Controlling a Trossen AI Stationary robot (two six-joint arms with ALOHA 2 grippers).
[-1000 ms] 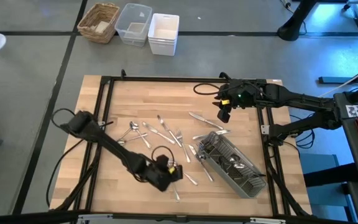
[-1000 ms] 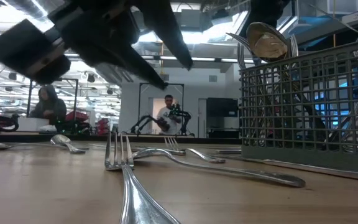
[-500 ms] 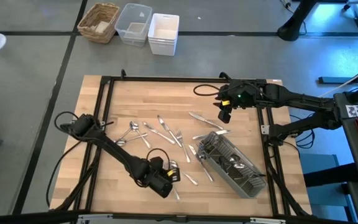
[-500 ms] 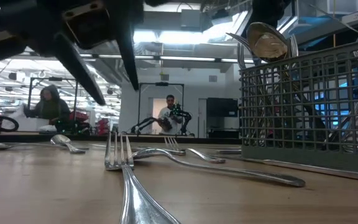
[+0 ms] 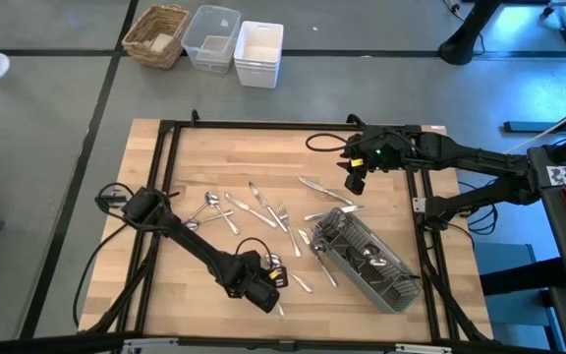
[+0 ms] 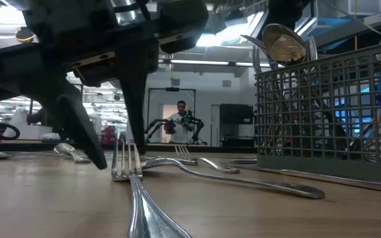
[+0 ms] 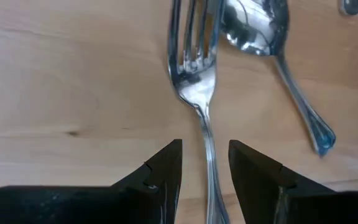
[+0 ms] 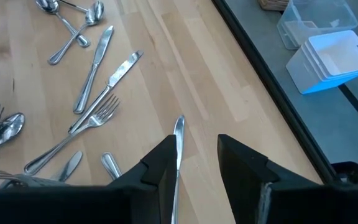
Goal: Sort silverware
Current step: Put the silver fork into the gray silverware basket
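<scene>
Silverware lies loose on the wooden table (image 5: 214, 157): spoons (image 5: 204, 206), knives (image 5: 254, 202) and forks (image 5: 283, 216) around its middle. One fork (image 7: 194, 87) lies flat near the near edge, beside a spoon (image 7: 253, 31). My left gripper (image 7: 205, 149) points steeply down over this fork, open, one finger on each side of its handle (image 7: 207, 155) without touching. In the low view its fingertips (image 6: 101, 162) hang just above the wood by the tines (image 6: 126, 162). My right gripper (image 5: 354, 183) waits open, high over the far right; a knife (image 8: 178, 134) on the table shows between its fingers.
A grey slatted caddy (image 5: 367, 261) holding several pieces stands at the near right, close to the fork. A black frame (image 5: 165, 177) edges the table. Beyond the far edge sit a wicker basket (image 5: 155, 34), a clear bin (image 5: 211, 37) and a white bin (image 5: 258, 51).
My left gripper has come down toward the fork near the table's near edge and tipped to point more steeply down. Its fingers have stayed apart. The fork has not moved.
</scene>
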